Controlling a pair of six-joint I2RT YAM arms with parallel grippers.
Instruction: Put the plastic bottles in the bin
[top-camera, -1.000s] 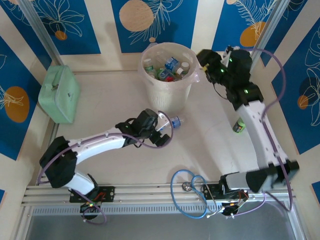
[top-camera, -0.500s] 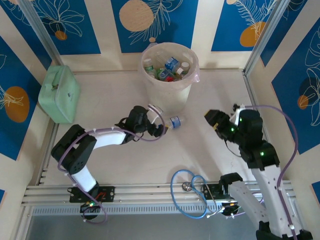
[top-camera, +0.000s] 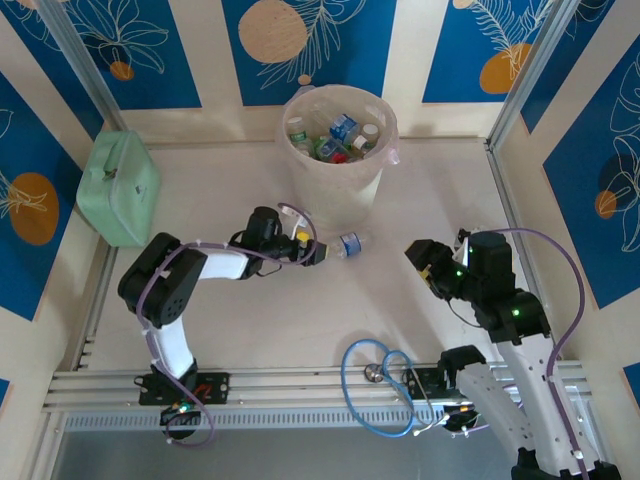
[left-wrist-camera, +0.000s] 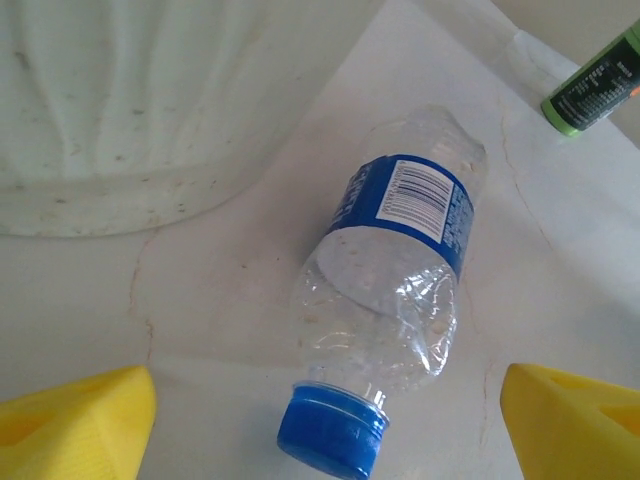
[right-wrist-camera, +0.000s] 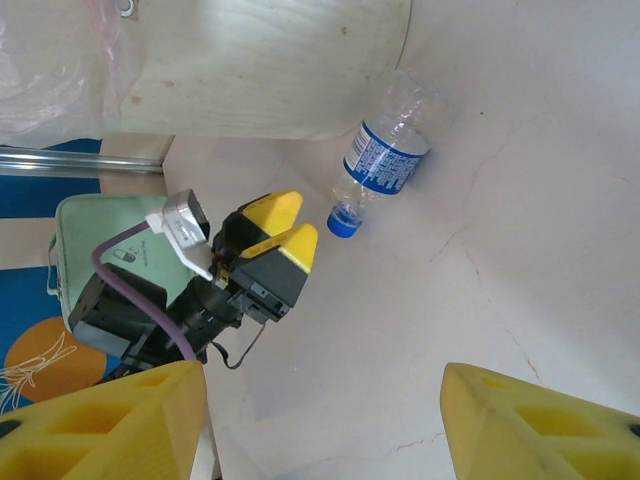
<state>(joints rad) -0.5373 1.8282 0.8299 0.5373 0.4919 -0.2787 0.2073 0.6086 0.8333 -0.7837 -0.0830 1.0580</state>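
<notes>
Just beside the bin (top-camera: 335, 190), left hand (top-camera: 321, 251) wide at the clear bottle (left-wrist-camera: 400, 260); right hand (right-wrist-camera: 320, 410) wide, empty.

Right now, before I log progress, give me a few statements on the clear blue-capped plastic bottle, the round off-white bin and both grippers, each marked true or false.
1. The clear blue-capped plastic bottle lies on its side on the table. True.
2. The left gripper is clamped on it. False: its fingers stand apart either side of the cap, not touching.
3. The round off-white bin holds bottles. True.
4. The right gripper carries a bottle. False: it is open and empty.
</notes>
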